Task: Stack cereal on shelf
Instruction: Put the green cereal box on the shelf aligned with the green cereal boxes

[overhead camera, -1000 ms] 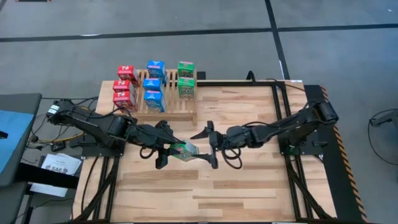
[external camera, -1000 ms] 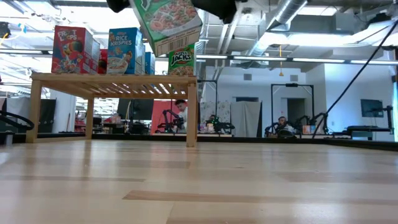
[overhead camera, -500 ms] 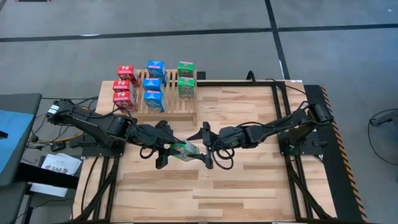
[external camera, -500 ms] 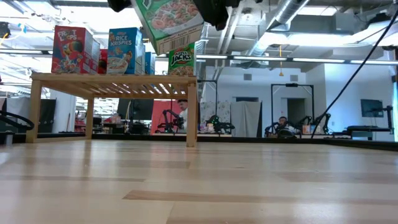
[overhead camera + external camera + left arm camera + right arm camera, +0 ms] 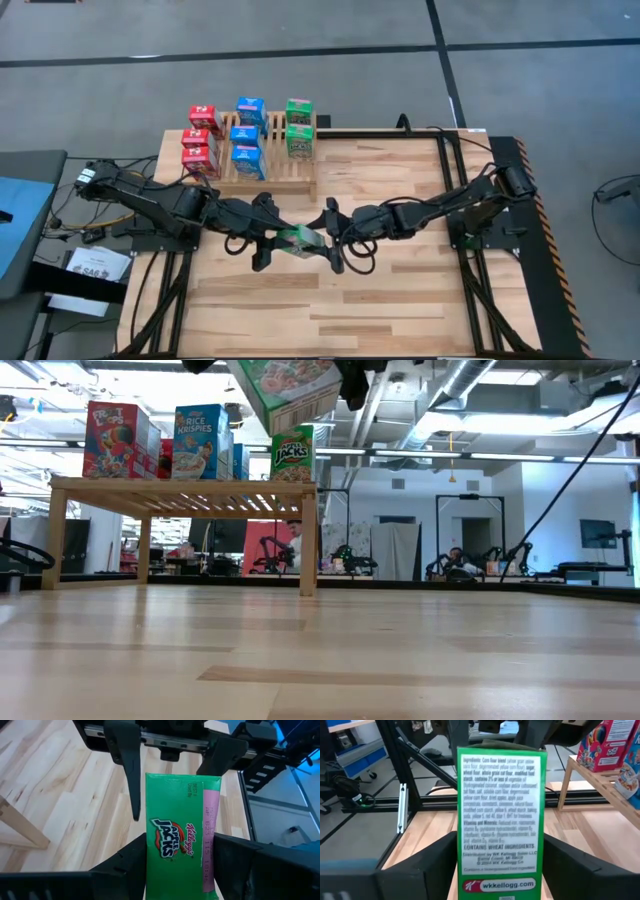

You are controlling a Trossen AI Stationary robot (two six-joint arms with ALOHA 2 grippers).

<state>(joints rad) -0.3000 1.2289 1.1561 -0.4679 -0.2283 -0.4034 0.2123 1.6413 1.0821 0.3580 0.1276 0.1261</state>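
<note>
Mid-table, above the planks, the left gripper (image 5: 268, 240) clamps a green box (image 5: 297, 238) while the right gripper (image 5: 333, 240) straddles it partly open, apparently for a handover. The shelf (image 5: 290, 172), well apart, holds eight boxes.

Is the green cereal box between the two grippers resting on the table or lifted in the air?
Lifted. In the low view the green box hangs high above the table, tilted, and the left wrist view shows the gripper shut on it.

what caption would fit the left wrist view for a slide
Handover in mid-air: left gripper holds a green Apple Jacks box while the open right gripper straddles its far end.
</note>
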